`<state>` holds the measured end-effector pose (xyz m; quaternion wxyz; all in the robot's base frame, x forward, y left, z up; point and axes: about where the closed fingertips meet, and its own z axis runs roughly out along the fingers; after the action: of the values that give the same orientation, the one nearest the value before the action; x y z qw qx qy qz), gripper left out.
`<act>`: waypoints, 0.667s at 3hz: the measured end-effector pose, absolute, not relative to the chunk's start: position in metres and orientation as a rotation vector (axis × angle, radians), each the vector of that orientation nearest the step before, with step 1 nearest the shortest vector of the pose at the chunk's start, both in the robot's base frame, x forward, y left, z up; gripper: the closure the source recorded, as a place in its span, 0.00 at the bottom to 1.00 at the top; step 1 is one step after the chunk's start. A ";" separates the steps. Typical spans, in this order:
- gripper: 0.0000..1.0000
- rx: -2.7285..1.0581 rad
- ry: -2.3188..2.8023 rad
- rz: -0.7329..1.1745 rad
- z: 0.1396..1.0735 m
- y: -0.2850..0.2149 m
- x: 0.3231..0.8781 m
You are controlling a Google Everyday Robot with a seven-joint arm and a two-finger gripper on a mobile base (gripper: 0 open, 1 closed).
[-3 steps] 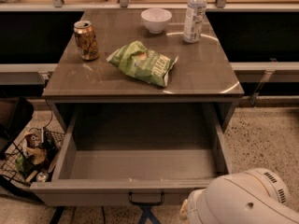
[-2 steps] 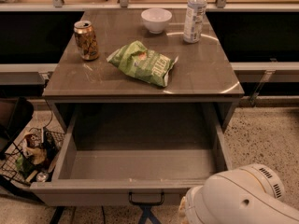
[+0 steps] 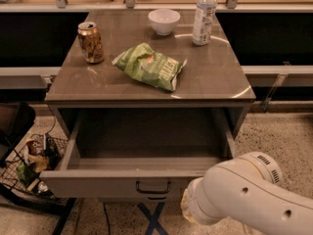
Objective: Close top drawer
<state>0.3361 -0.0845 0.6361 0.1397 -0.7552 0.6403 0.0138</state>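
The top drawer (image 3: 146, 131) of the grey-brown cabinet is pulled open. Its plain box interior is empty. Its flat front panel (image 3: 98, 185) faces me, with a small dark loop handle (image 3: 153, 187) at centre. My white arm (image 3: 244, 195) fills the lower right corner. Its end sits just right of and below the handle, close to the front panel. My gripper is hidden behind the arm's housing and does not show.
On the cabinet top (image 3: 215, 77) lie a green chip bag (image 3: 149, 66), a soda can (image 3: 91, 42), a white bowl (image 3: 164, 21) and a clear water bottle (image 3: 203, 14). A wire basket of clutter (image 3: 32, 160) stands on the floor at left. Dark crossed strips of tape show on the floor under the drawer.
My arm has shifted a little left and up, closer to the drawer's front panel. The drawer has moved partly shut but is still open.
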 end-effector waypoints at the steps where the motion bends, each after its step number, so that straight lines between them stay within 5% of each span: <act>1: 1.00 -2.209 1.774 0.023 0.635 -0.070 0.376; 2: 1.00 -2.224 1.734 0.015 0.635 -0.062 0.394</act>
<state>0.3942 -0.0619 0.6345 0.1601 -0.7783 0.6071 0.0052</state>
